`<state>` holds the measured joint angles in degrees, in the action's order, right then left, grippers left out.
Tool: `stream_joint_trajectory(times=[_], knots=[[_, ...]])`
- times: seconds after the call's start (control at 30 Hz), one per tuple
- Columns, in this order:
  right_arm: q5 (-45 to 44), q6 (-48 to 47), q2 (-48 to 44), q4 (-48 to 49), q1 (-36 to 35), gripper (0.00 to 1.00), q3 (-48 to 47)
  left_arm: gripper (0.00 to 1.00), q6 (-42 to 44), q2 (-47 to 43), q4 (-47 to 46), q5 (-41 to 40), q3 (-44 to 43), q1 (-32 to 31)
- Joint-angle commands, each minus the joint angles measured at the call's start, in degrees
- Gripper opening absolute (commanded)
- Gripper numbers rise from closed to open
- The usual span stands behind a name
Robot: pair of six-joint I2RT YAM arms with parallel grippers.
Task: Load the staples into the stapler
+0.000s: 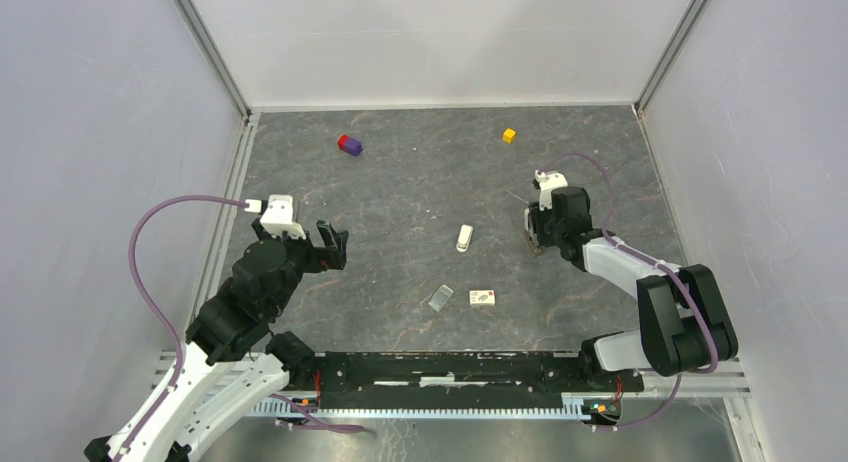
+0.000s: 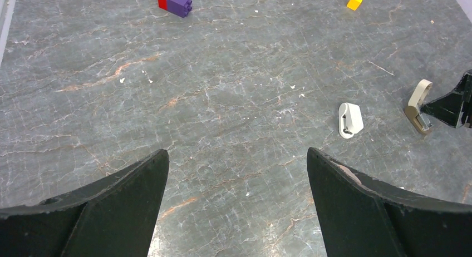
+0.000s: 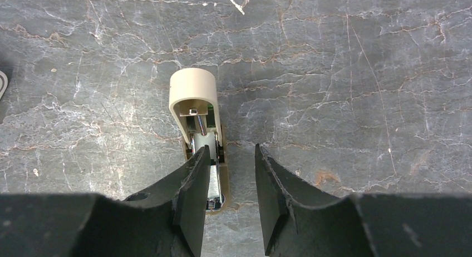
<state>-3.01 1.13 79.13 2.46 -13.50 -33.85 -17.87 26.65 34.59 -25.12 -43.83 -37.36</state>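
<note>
Hovering right gripper [image 3: 231, 148], half-spread and grasping nothing, over small cream plastic stapler [image 3: 196, 109] lying open at three o'clock of grey marbled table [image 1: 400, 182]; holding left gripper [image 2: 236, 151] released wide. Risking shoving stapler aside through off-centre closing.

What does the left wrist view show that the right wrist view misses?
Only left wrist: the red-and-purple block, the yellow cube, and the spread left fingers. Only right wrist: the metal track inside the opened stapler. Both: that stapler, the right fingers at its end, and the grey marbled table.
</note>
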Motion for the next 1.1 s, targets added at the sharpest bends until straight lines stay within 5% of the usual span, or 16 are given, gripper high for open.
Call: stream_joint_trajectory(times=[0.0,0.7,1.07], knots=[[0.11,0.07,-1.78,0.53,0.31,0.41,0.45,1.0,3.1,0.59,-2.16,0.08,-0.02,0.01],[5.81,-0.68,-3.45,-5.59,0.2,0.46,-1.6,1.0,3.01,5.2,-1.07,2.64,-0.19,-0.01],[4.04,-2.83,-0.93,-4.61,0.14,0.39,-0.28,1.0,1.49,5.25,-1.07,5.52,0.11,0.01]])
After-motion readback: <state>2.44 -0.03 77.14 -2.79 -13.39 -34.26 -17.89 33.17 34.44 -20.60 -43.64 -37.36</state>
